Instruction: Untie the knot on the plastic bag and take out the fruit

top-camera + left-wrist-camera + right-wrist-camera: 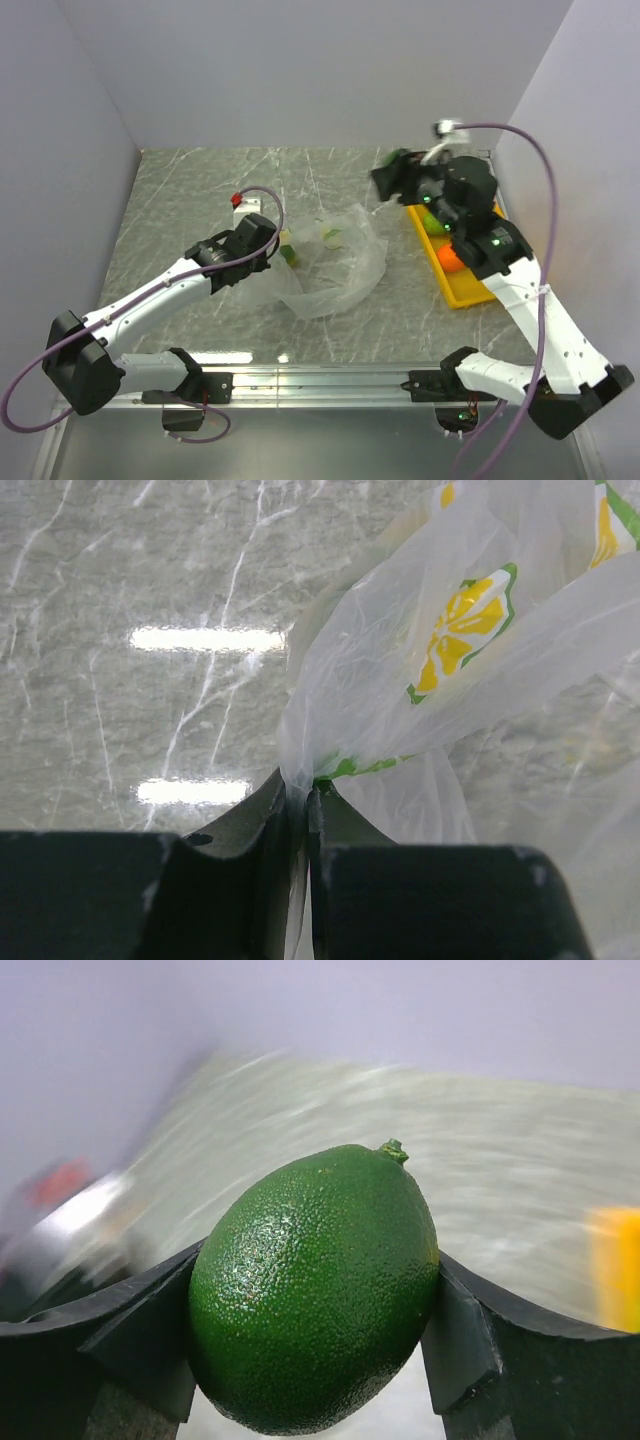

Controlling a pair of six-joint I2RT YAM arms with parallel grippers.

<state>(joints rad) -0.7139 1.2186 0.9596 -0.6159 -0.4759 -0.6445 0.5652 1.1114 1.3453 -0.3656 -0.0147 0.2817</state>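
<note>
Right gripper (pixel 318 1282) clamps lime (pixel 312 1295) (bkgd (pixel 520 1150) v. blurred).

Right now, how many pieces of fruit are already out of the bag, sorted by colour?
Green: 2, the lime in the right gripper and a green fruit in the yellow tray, partly hidden by the arm.
Orange: 1, an orange fruit in the tray.
Total: 3
</note>
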